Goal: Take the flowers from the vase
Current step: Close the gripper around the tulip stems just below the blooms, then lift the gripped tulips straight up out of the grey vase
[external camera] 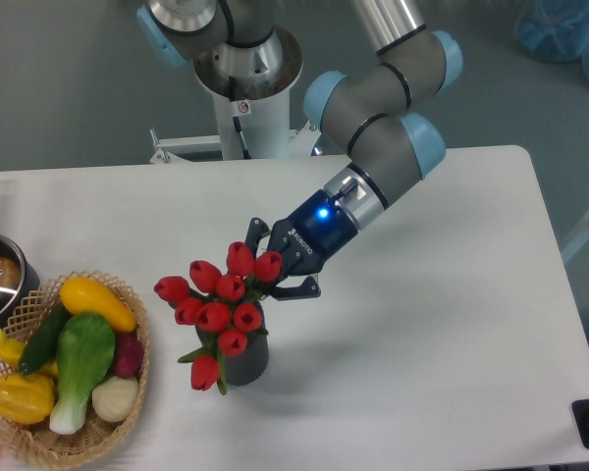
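The hand [271, 277] is clamped on the flowers [219, 299] just ahead of it, gripping near the buds. Their stems sit in the vase [245, 361] below, so lifting should free them.

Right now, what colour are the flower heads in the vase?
Red, on green stems; the flowers stand in a dark grey vase. Clearest in the fixed camera view.

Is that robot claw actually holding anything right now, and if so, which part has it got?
It looks shut on the flowers, gripping the right side of the bunch near the top of the stems; the gripper is partly hidden by buds. The stems still sit in the vase.
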